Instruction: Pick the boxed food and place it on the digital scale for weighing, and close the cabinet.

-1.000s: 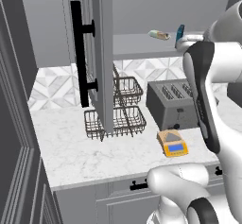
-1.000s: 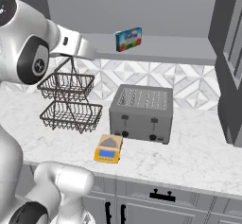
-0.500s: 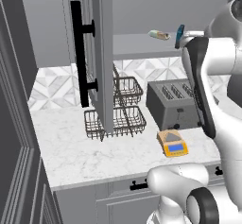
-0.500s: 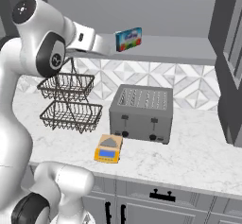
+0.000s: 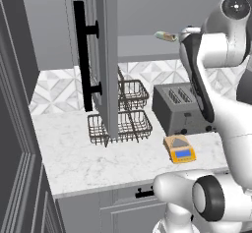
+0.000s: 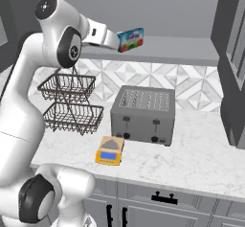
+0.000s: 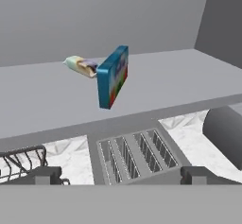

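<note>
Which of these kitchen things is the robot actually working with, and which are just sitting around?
Part of the job:
- boxed food, standing on the cabinet shelf
- digital scale, on the counter
- cabinet, door open
- pincer, open, short of the box

Just lying about:
- toaster
- wire basket rack
- wrapped item

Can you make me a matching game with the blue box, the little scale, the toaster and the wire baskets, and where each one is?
Things:
1. boxed food
2. digital scale
3. toaster
4. wire baskets

Places:
A. on the counter against the tiled wall, left of the toaster
B. on the cabinet shelf, standing on edge
C. on the counter, in front of the toaster
D. on the counter, behind the scale

Pairs: 1-B, 2-C, 3-D, 4-A
</note>
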